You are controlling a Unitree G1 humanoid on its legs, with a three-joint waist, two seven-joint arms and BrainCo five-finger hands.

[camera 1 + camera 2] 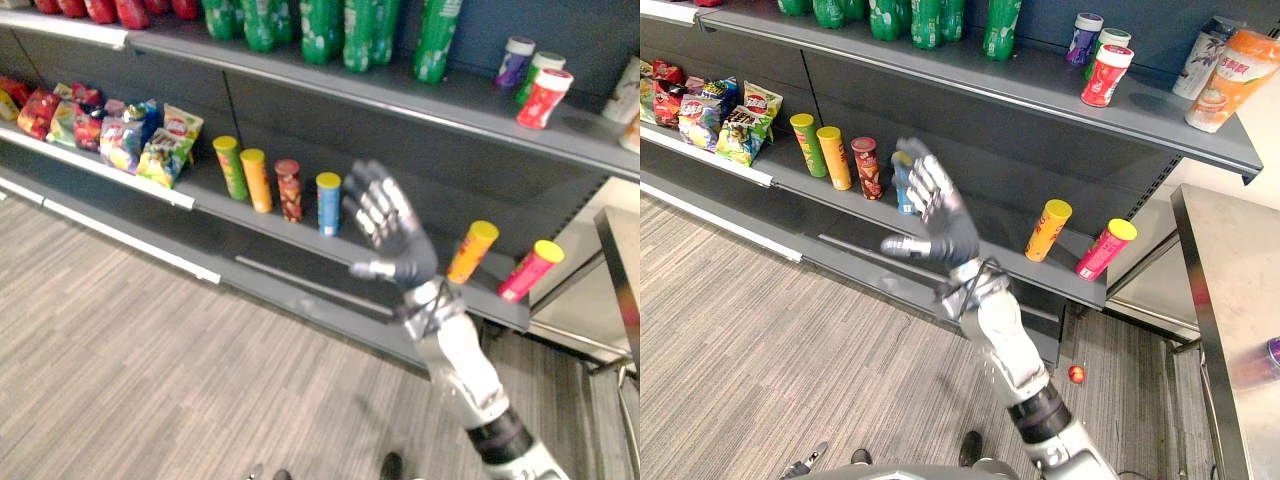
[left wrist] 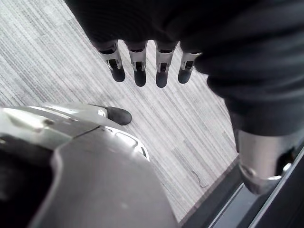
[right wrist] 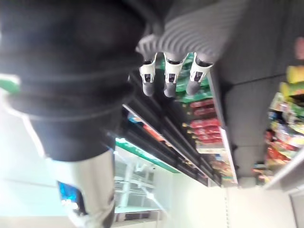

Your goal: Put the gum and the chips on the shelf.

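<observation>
The fingers (image 1: 375, 210) of my right hand (image 1: 400, 250) are straight and released, holding nothing, held up in front of the middle shelf (image 1: 305, 232). Just to their left a blue chip can (image 1: 328, 203) stands upright; seen from the right eye, it is partly hidden behind those fingers. Further left along the same board stand a brown can (image 1: 289, 190), an orange can (image 1: 257, 180) and a green can (image 1: 231, 167), upright in a row.

To the right of the fingers a yellow-lidded orange can (image 1: 471, 251) stands upright on the same shelf. Just beyond it a pink can (image 1: 530, 270) stands the same way near the shelf's end.

Above and to the right, on the upper shelf (image 1: 460, 100), are the gum tubs. The red gum tub (image 1: 543, 98) is nearest the edge, with a purple tub (image 1: 514, 62) and a green tub (image 1: 538, 70) behind it. Green bottles (image 1: 350, 30) line that shelf above the fingers. Far to the left lie bags of chips (image 1: 150, 140).

Far to the right a steel desk (image 1: 1230, 290) stands beside the shelving. A small red ball (image 1: 1076, 374) lies on the floor (image 1: 150, 360) near the foot of the shelving.

My left hand (image 2: 138, 71) hangs over the floor, its fingers loose and empty.
</observation>
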